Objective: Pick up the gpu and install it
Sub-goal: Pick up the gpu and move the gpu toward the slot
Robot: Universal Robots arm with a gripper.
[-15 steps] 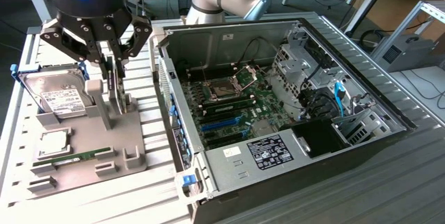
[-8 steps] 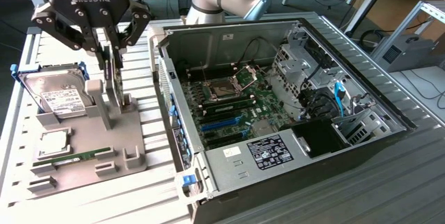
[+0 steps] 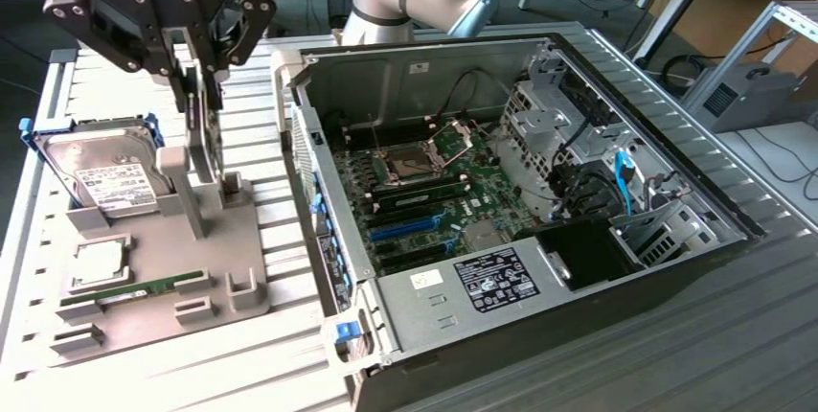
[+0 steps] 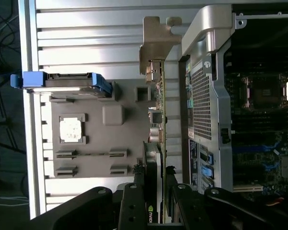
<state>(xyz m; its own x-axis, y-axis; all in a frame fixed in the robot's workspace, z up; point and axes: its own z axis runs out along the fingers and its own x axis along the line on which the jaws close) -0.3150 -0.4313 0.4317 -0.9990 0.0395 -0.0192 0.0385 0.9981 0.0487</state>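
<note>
End effector (image 3: 201, 96) half closed, seemingly clamped on the upright gpu (image 4: 158, 115) above grey holder (image 3: 153, 263). Thin-edge grip: card may twist, its bracket snagging the case wall (image 3: 313, 172).

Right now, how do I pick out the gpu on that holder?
Beside the open computer case lies a grey parts holder. The gpu stands on edge at the holder's side nearest the case, the gripper closed on its top. It alone is a thin black card with a grey bracket; the hard drive has a blue frame, the RAM stick is green.
</note>
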